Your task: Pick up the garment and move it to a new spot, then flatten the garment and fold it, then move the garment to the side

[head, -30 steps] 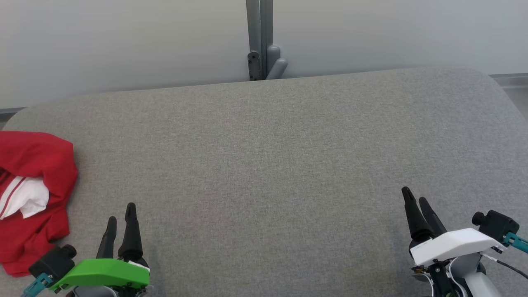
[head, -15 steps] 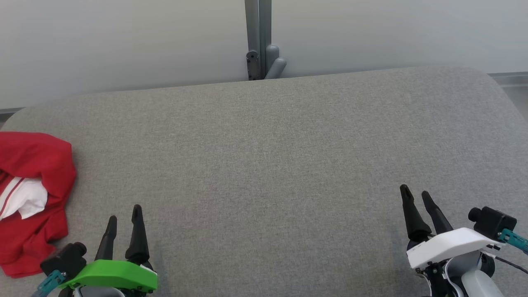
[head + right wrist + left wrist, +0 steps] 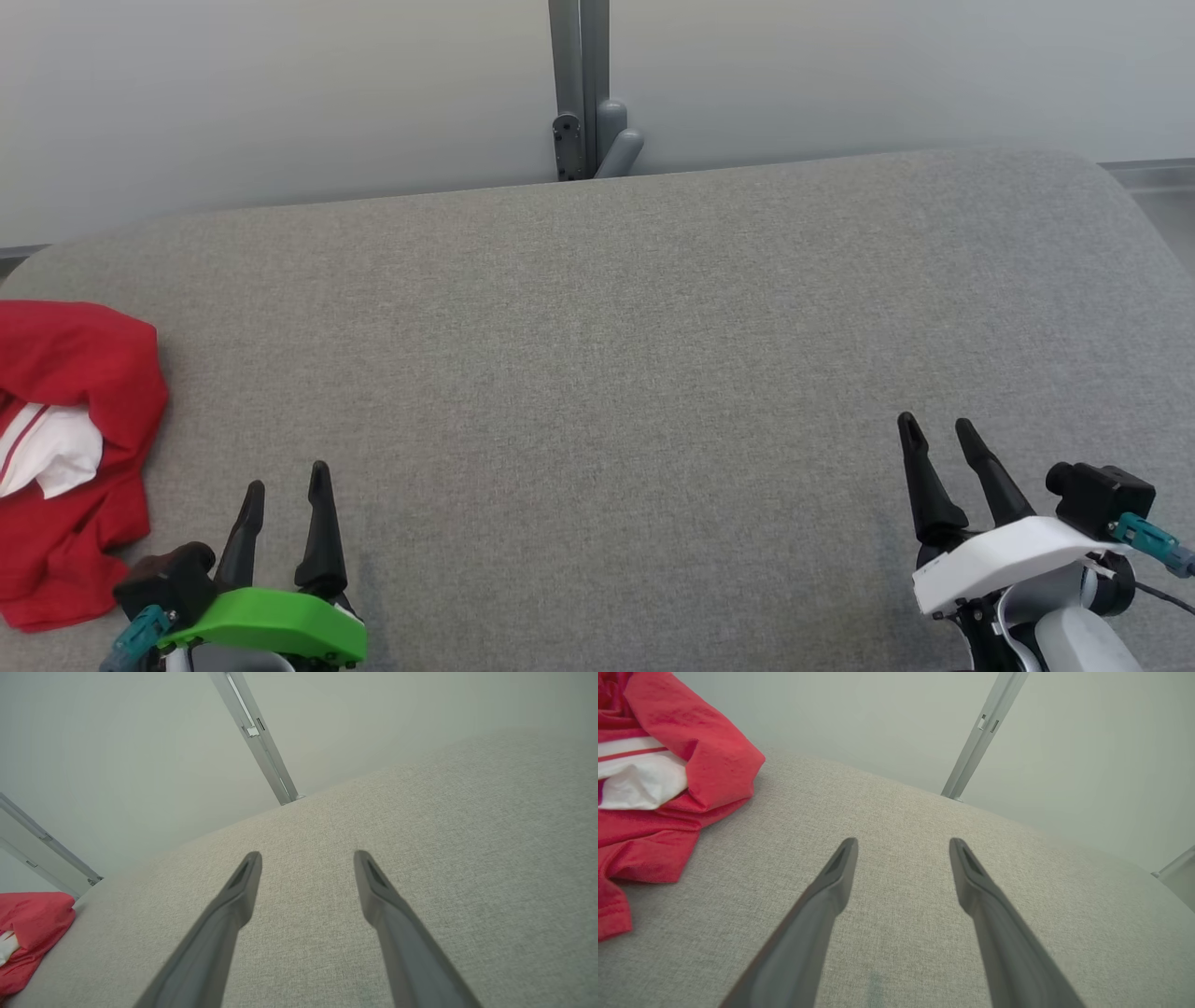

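Two grippers hang low over a big grey table (image 3: 597,327) with a soft cloth top. The left gripper (image 3: 288,476) is at the bottom left in the head view. It has a bright green cover (image 3: 271,623) and a small black camera (image 3: 168,579) beside it. Its two long dark fingers are spread apart, and nothing is between them. The right gripper (image 3: 934,422) is at the bottom right, far from the left one. It has a white cover (image 3: 999,555) and its own little black camera (image 3: 1097,493). Its two fingers are spread apart too, and they pinch nothing.

The garment (image 3: 84,364) is red. It lies in a crumpled heap at the left edge of the table, and part of it runs out of the head view. A white bit (image 3: 47,453) with a thin red stripe peeks out from the middle of the heap. The garment is near the left gripper, off to its left side, but it does not touch the fingers. It is well apart from the right gripper.

In the left wrist view the garment (image 3: 691,756) sits in the top left corner, and the fingers point at bare grey cloth beside it. In the right wrist view the garment (image 3: 32,924) is small, at the bottom left edge, far from the fingers.

Behind the table is a pale wall (image 3: 280,93). A grey metal post (image 3: 579,75) stands up against the wall, just past the far edge of the table, near the middle.
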Robot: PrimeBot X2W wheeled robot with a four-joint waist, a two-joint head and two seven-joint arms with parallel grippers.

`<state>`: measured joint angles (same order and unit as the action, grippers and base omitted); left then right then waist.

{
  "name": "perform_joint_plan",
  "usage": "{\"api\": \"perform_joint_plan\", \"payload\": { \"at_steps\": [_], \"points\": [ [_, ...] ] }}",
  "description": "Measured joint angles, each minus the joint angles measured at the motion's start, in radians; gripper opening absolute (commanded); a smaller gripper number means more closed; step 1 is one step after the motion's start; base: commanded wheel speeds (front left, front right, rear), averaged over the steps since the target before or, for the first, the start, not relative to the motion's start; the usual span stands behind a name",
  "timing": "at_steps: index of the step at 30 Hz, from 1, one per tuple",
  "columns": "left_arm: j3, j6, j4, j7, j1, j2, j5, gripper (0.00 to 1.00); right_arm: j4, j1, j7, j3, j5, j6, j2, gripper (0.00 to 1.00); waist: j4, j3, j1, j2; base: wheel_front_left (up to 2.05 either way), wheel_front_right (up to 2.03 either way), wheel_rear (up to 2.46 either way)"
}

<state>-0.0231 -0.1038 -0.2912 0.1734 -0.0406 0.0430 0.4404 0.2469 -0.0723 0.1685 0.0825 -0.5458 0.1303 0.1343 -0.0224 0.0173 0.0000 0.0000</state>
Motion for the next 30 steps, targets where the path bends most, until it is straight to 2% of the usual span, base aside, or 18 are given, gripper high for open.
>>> {"api": "perform_joint_plan", "payload": {
  "at_steps": [30],
  "points": [
    [0.005,0.034,-0.001,0.063,0.017,0.002,-0.232,1.0,-0.008,0.001,0.064,-0.024,0.301,0.0,-0.007,1.0,-0.006,0.004,0.0,0.0,0.0,0.0,0.0]
  ]
}}
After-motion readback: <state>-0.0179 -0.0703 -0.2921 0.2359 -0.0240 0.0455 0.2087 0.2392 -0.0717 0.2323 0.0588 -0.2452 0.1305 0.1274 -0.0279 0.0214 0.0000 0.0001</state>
